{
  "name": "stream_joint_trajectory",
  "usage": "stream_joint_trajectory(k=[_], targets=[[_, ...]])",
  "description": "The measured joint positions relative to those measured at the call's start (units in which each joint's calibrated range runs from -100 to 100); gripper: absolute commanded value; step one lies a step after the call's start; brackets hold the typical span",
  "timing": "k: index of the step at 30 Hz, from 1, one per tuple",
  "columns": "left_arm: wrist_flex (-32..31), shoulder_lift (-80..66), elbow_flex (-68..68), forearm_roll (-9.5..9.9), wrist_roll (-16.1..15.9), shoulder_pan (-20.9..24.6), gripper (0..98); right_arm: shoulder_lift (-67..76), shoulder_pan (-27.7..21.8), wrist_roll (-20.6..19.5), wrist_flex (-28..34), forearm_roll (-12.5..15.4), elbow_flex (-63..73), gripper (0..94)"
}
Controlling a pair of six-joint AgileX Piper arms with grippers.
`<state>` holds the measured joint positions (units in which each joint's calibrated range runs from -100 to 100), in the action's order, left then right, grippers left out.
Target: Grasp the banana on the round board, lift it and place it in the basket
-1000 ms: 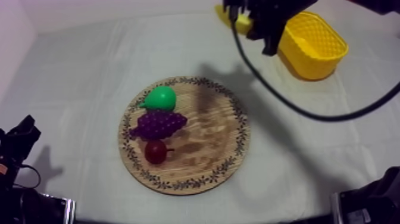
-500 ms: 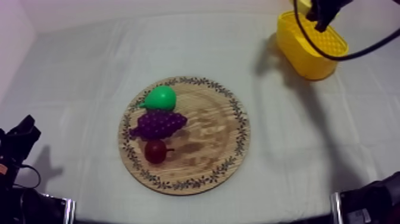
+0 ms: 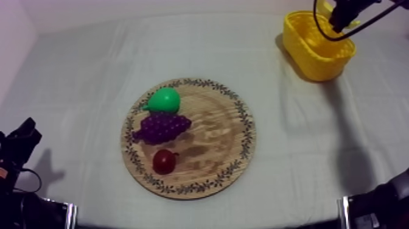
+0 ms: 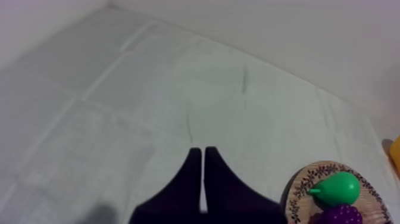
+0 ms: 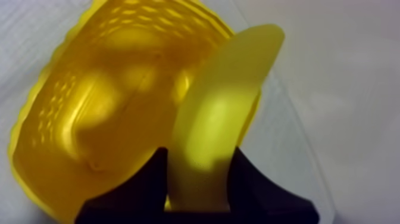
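The banana [image 5: 220, 113], pale yellow and curved, lies roughly level between the fingers of my right gripper [image 5: 199, 161], which is shut on it. It hangs over the far rim of the yellow basket [image 5: 89, 119]. From above, my right gripper [image 3: 341, 19] is over the basket [image 3: 310, 58] at the table's back right. The round wooden board [image 3: 213, 140] lies mid-table, carrying a green pear [image 3: 164, 100], purple grapes [image 3: 162, 127] and a small red fruit [image 3: 164, 161]. My left gripper [image 4: 202, 154] is shut on nothing, low over the cloth left of the board [image 4: 300, 184].
My left arm [image 3: 18, 146] rests at the front left edge of the table and part of the right arm [image 3: 377, 207] sits at the front right. Bare cloth lies between the board and the basket.
My right gripper has carried the banana rightward, from the basket's left end to over its far right rim. The small red fruit has shifted slightly on the board. The left arm is still.
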<state>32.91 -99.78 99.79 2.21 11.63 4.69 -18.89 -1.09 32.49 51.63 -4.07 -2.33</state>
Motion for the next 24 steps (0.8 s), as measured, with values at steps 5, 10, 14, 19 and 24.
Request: stream_joint_trajectory(k=[5,10,14,19,24], targets=[[0.0,0.0,0.0,0.0,0.0,0.0,0.1,-3.39,0.31,-0.07,-1.43,-0.24,-0.15,29.2],[0.0,0.0,0.0,0.0,0.0,0.0,0.1,-5.45,0.64,-0.22,-3.44,-0.24,-1.09,30.7],[0.0,0.0,0.0,0.0,0.0,0.0,0.1,-6.56,0.75,-0.68,-4.24,-0.07,-1.44,31.4],[0.0,0.0,0.0,0.0,0.0,0.0,0.1,-7.48,0.72,-1.15,-4.23,1.45,0.38,37.6],[0.0,0.0,0.0,0.0,0.0,0.0,0.1,-7.7,1.18,-1.63,-3.4,2.11,1.06,38.6]])
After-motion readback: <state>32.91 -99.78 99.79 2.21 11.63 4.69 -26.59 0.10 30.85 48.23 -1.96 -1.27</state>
